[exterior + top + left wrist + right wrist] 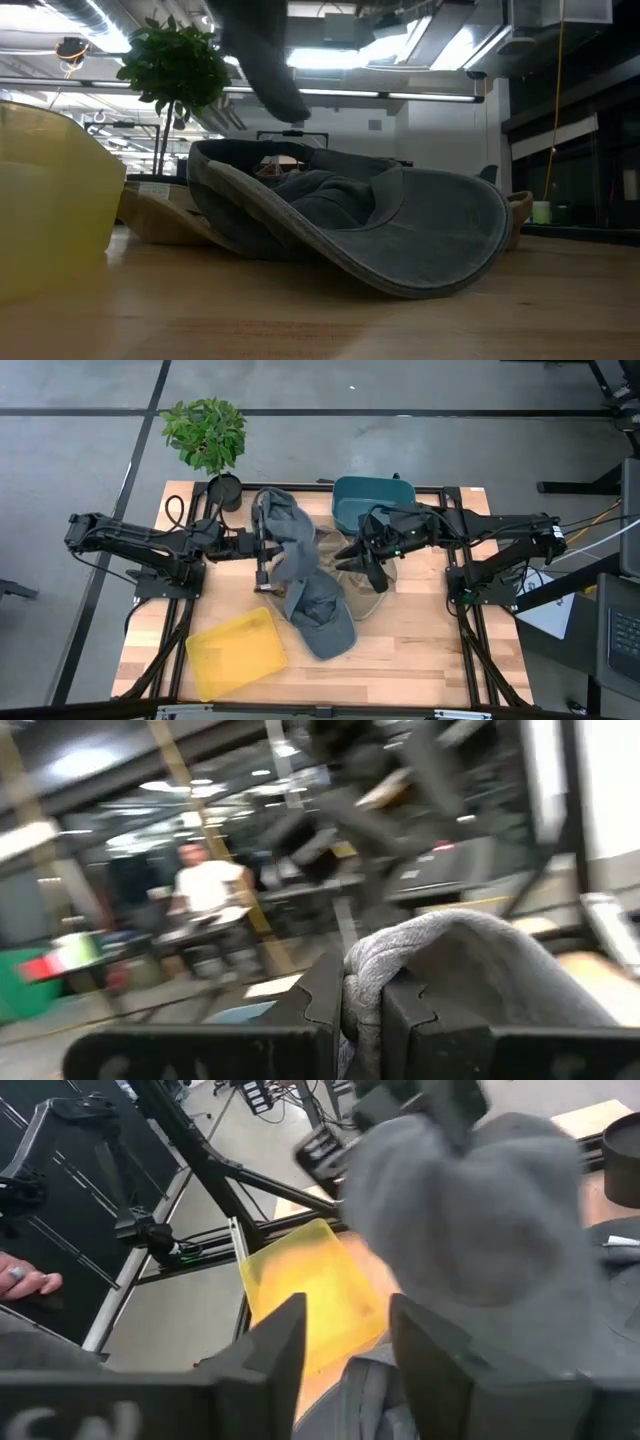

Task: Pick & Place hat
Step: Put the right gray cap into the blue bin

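Note:
My left gripper reaches in from the table's left to the table's middle and is shut on a grey hat, which shows at the lower right of the left wrist view. A second grey hat lies upturned on the wood near the middle. A beige hat lies beside it, under my right gripper. That gripper is open above the beige hat, and its fingers stand apart with nothing between them. My left gripper pinches a bunched fold of the grey hat's cloth between its two fingers, which come in roughly level from the table's left. The hat is lifted and droops beside the fingers; its lower end hangs above the hat on the table.
A yellow bin sits at the near left and a teal bin at the far middle. A potted plant stands at the far left corner. A person stands in the room beyond, and a hand shows off the table.

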`<state>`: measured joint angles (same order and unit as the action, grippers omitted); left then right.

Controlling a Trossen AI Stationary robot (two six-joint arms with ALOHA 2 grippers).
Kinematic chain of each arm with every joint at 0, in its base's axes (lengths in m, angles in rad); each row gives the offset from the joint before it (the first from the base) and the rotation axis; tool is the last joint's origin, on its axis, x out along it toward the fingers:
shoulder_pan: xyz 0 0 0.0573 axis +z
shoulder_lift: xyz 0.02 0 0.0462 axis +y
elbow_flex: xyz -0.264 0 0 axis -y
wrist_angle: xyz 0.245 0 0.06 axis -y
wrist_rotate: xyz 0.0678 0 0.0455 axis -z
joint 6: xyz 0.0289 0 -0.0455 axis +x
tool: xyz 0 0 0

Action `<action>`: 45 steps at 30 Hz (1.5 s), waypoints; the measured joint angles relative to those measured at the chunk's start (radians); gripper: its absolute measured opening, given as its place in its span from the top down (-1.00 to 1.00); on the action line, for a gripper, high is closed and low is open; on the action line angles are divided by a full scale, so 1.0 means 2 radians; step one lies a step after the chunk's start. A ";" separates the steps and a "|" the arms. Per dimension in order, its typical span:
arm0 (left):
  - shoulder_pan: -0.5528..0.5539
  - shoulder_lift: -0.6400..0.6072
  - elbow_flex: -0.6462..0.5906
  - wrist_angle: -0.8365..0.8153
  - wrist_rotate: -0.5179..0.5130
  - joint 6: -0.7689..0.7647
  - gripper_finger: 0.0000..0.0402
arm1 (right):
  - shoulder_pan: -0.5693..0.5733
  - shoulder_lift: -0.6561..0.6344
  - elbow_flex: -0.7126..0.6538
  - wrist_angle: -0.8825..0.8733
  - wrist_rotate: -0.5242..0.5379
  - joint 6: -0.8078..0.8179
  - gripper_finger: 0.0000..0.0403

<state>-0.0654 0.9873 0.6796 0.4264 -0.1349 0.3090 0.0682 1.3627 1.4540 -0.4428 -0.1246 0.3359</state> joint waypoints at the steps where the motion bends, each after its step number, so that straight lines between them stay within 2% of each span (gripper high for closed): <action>1: 0.000 0.000 0.000 0.000 0.018 -0.009 0.90 | -0.002 0.004 0.000 0.003 0.000 0.000 0.17; 4: 0.000 0.000 0.000 0.005 0.054 -0.025 0.90 | -0.012 0.023 0.000 0.021 -0.001 -0.001 -0.03; 11: 0.000 0.009 0.000 0.010 0.049 -0.026 0.89 | -0.024 0.079 0.000 0.081 -0.003 -0.001 -0.34; 18: 0.000 0.009 0.000 0.009 0.035 -0.022 0.89 | -0.024 0.118 0.000 0.141 -0.039 -0.002 -0.40; 25: 0.000 0.009 0.000 0.009 0.039 -0.025 0.89 | -0.023 0.139 0.000 0.154 -0.032 -0.002 -0.38; 27: 0.000 0.009 0.000 0.009 0.039 -0.028 0.89 | -0.023 0.140 0.000 0.155 -0.031 -0.002 -0.31; 30: 0.000 0.009 0.000 0.009 0.039 -0.028 0.89 | -0.023 0.140 0.000 0.155 -0.031 -0.002 -0.08; 38: 0.000 0.009 0.000 0.009 0.039 -0.032 0.78 | -0.023 0.139 0.000 0.153 -0.030 -0.017 0.89; 45: 0.000 0.009 0.000 0.003 0.038 -0.051 0.76 | -0.023 0.139 0.000 0.145 -0.030 -0.019 0.89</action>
<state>-0.0658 1.0058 0.6796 0.4316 -0.0582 0.2065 0.0216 1.6402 1.4544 -0.1521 -0.1844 0.2971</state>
